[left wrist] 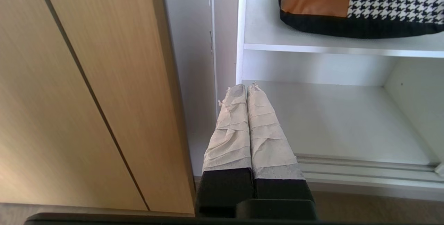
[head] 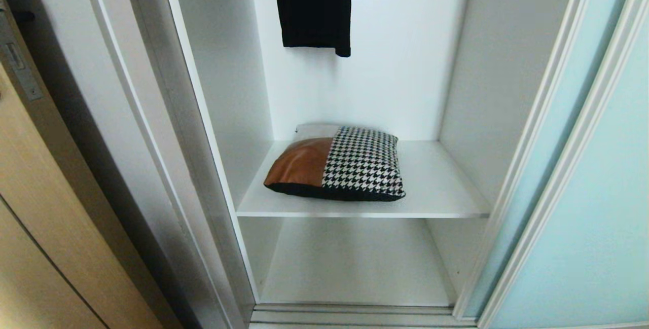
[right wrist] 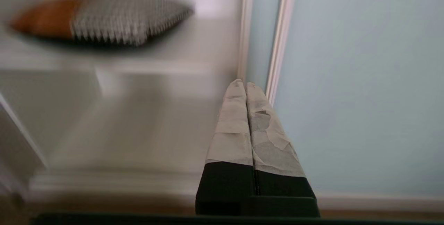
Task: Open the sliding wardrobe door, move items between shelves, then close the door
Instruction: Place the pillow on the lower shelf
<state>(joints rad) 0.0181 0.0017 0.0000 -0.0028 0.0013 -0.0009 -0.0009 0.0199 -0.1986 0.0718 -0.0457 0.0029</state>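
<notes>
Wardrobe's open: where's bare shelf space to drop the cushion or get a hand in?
Free: the whole lower shelf, and the upper shelf strip between cushion and right wall. Tighter: the cushion's left side, close to the left wall. The black garment hangs well above.

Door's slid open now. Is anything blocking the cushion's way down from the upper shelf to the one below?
Nothing visible. The cushion lies alone on the upper shelf, the lower shelf is bare, and the sliding door stands off to the right of the opening.
</notes>
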